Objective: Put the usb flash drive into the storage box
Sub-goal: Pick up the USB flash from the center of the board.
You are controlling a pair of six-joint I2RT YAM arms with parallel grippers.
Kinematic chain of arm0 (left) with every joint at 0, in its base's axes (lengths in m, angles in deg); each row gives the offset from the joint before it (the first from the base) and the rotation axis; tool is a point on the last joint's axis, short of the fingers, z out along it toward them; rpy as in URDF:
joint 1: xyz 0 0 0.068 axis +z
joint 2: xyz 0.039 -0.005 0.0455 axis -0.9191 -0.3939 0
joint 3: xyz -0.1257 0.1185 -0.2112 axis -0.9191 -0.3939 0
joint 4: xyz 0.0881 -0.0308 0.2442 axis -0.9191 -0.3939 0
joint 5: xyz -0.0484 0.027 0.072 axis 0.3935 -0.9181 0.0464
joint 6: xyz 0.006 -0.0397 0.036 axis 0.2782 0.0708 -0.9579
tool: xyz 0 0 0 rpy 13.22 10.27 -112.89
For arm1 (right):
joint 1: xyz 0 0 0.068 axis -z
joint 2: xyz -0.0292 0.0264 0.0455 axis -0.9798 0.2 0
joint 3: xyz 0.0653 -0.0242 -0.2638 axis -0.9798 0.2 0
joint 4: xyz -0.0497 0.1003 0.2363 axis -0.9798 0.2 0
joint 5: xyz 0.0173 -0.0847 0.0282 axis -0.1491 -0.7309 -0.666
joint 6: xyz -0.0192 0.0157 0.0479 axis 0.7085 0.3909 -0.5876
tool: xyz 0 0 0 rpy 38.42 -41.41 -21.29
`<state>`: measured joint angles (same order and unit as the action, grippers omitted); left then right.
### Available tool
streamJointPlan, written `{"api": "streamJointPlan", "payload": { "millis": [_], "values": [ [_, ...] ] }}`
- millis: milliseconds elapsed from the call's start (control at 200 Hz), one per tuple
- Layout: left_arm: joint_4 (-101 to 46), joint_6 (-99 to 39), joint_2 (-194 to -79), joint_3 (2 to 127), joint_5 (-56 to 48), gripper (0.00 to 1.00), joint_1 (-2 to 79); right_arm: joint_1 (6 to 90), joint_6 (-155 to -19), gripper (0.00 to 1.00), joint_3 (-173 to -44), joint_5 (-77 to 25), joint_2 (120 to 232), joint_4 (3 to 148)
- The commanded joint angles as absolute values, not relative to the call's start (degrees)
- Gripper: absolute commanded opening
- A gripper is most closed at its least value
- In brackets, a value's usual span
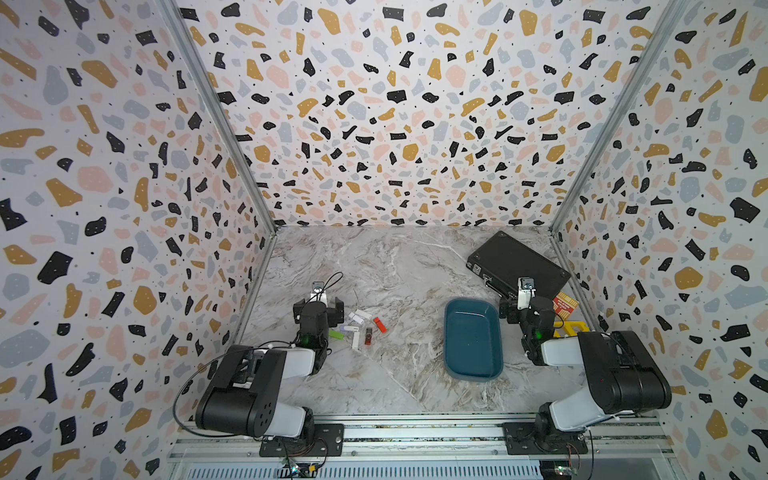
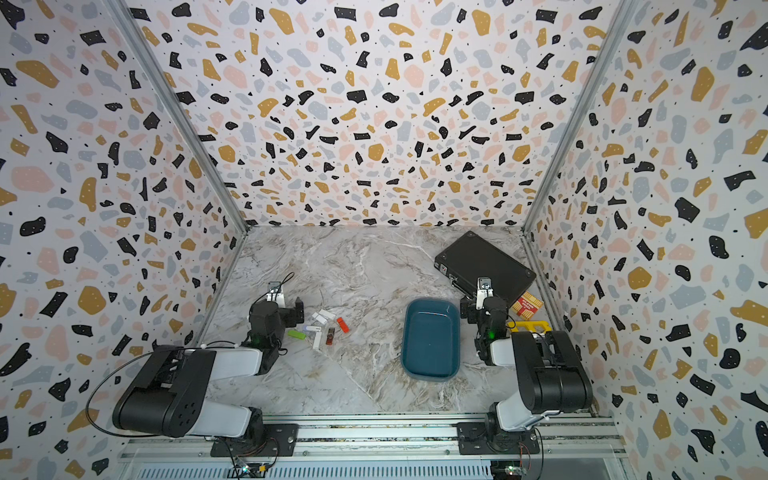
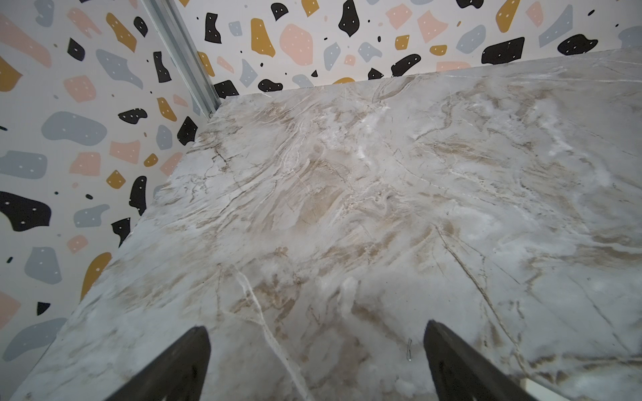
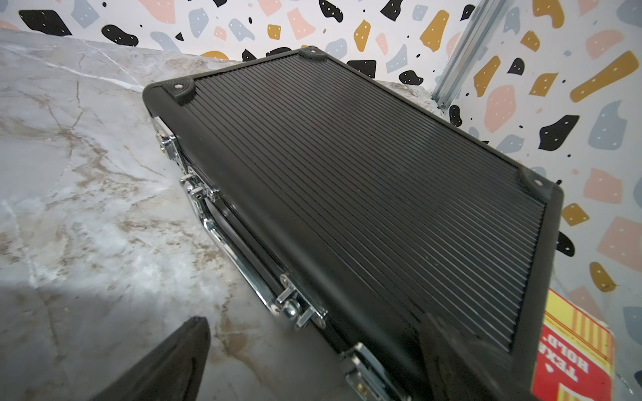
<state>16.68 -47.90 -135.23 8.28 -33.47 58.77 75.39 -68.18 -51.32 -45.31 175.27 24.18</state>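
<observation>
In both top views the usb flash drives [image 1: 368, 336] [image 2: 330, 336] lie in a loose cluster on the marble table [image 1: 395, 270], just to the right of the left gripper [image 1: 318, 308] and a little back toward the robot's base. The left arm is clearly the nearer one. Their long axes differ: the green drive [image 1: 336, 334], the one closest to that gripper, lies nearly crosswise, while the orange-red drive [image 1: 379, 325] on the cluster's far side runs diagonally. The storage box [image 1: 471, 345] [image 2: 431, 338] sits empty, well apart to the right of the drives with bare table between, and just beside the right gripper [image 1: 525, 308]. The black briefcase [image 1: 517, 262] crowds the far right corner. The left wrist view shows the left gripper [image 3: 316, 347] spread wide and empty over bare marble, facing the wall corner. Only the edge of a white drive appears there, at the bottom right, so it probably has to turn right and drop. The right wrist view shows the right gripper [image 4: 316, 347] likewise spread and empty, aimed at the briefcase [image 4: 347, 191], with a red-and-yellow card box [image 4: 573, 350] beside it.
</observation>
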Motion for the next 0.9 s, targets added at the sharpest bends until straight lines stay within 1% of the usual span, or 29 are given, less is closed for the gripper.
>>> {"api": "streamJointPlan", "payload": {
  "millis": [0,145,225,280,315,350,410,475,516,531,571,596,626,686,741,766,821,866,896],
  "values": [
    [18.2,-47.6,-134.8,9.2,-33.3,1.0,59.1,75.7,-68.6,1.0,-52.1,-46.5,174.3,25.4],
    [20.0,-49.5,-133.1,7.9,-31.3,1.0,58.8,75.8,-68.6,1.0,-52.1,-46.2,174.4,25.5],
    [15.1,-51.0,-124.1,6.7,-38.5,1.0,54.9,76.6,-69.2,1.0,-52.3,-45.1,174.2,25.8],
    [6.4,-51.7,-114.8,7.5,-42.2,1.0,51.2,76.7,-69.6,1.0,-52.1,-46.5,173.4,25.7],
    [0.2,-47.1,-109.1,9.1,-45.2,1.0,49.3,76.3,-69.7,1.0,-51.7,-48.1,171.0,26.6],
    [-6.7,-40.9,-104.0,11.0,-45.2,1.0,48.9,75.6,-69.5,1.0,-52.0,-50.1,167.0,29.8],
    [-17.4,-32.1,-96.9,14.8,-43.4,1.0,48.9,74.5,-70.0,1.0,-54.8,-52.9,158.9,41.3],
    [-31.0,-24.7,-91.6,20.3,-43.2,1.0,49.0,74.3,-82.1,1.0,-59.3,-54.7,150.6,55.8],
    [-39.7,-19.5,-89.5,24.0,-45.6,1.0,49.0,74.3,-86.0,1.0,-61.1,-50.2,147.3,59.8],
    [-43.9,-17.3,-89.1,25.4,-46.8,1.0,49.0,74.3,-86.1,1.0,-61.4,-47.0,146.4,59.9],
    [-54.1,-11.6,-88.1,28.6,-50.2,1.0,49.0,74.3,-87.7,1.0,-61.2,-40.6,144.8,57.9],
    [-61.0,-8.1,-87.5,30.9,-50.9,1.0,49.0,74.3,-91.0,1.0,-60.9,-38.7,144.2,55.6],
    [-65.4,-5.9,-86.8,32.5,-51.2,1.0,49.1,74.4,-95.5,1.0,-60.5,-37.1,143.7,54.0],
    [-68.0,-9.5,-85.6,34.5,-46.1,1.0,49.2,74.5,-101.6,1.0,-60.8,-32.0,142.6,54.3],
    [-70.5,-11.9,-84.7,36.3,-40.2,1.0,49.2,74.3,-102.3,1.0,-62.3,-18.9,143.1,53.2],
    [-71.6,-12.6,-84.4,37.0,-37.7,1.0,49.3,73.8,-102.8,1.0,-63.5,-15.6,143.8,53.8],
    [-75.0,-13.8,-84.3,38.5,-34.0,1.0,49.2,70.6,-104.3,0.99,-67.2,-13.1,145.8,60.0],
    [-78.3,-14.4,-84.6,39.6,-33.2,1.0,49.2,66.1,-102.2,0.89,-70.9,-14.3,147.5,66.8],
    [-80.5,-15.1,-85.0,40.3,-33.2,1.0,49.2,62.7,-100.4,0.86,-72.6,-17.2,148.3,70.8]
  ]
}}
